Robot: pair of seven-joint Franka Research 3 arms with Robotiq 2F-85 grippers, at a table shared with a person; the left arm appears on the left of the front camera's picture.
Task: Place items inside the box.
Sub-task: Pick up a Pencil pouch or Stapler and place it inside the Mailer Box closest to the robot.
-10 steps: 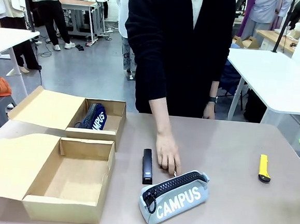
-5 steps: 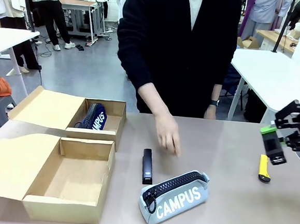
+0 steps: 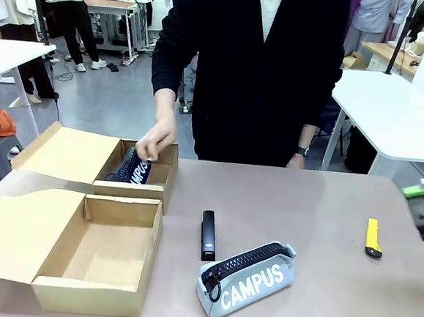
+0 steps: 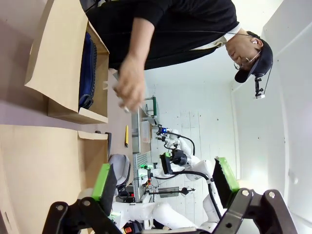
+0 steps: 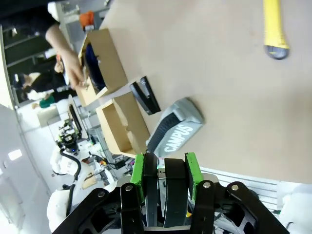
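On the table (image 3: pixel 326 204): two boxes (image 3: pixel 65 257) (image 3: pixel 155 175), two pouches (image 3: pixel 250 280) (image 3: pixel 135 166), one stapler (image 3: pixel 207 234), one cutter (image 3: pixel 373 237).

I am holding my left gripper (image 4: pixel 163 171) wide open, nothing between its green pads (image 4: pixel 103 181). I am looking past the box (image 4: pixel 44 165) at a smaller cardboard box (image 4: pixel 58 48) where the navy pouch (image 4: pixel 88 68) is lying, a person's hand (image 4: pixel 129 84) hovering just beside it.

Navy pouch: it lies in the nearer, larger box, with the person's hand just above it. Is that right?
Not quite. The navy pouch lies in the farther, smaller box, not the nearer one. The person's hand is just above it, as you say. The front view shows this.
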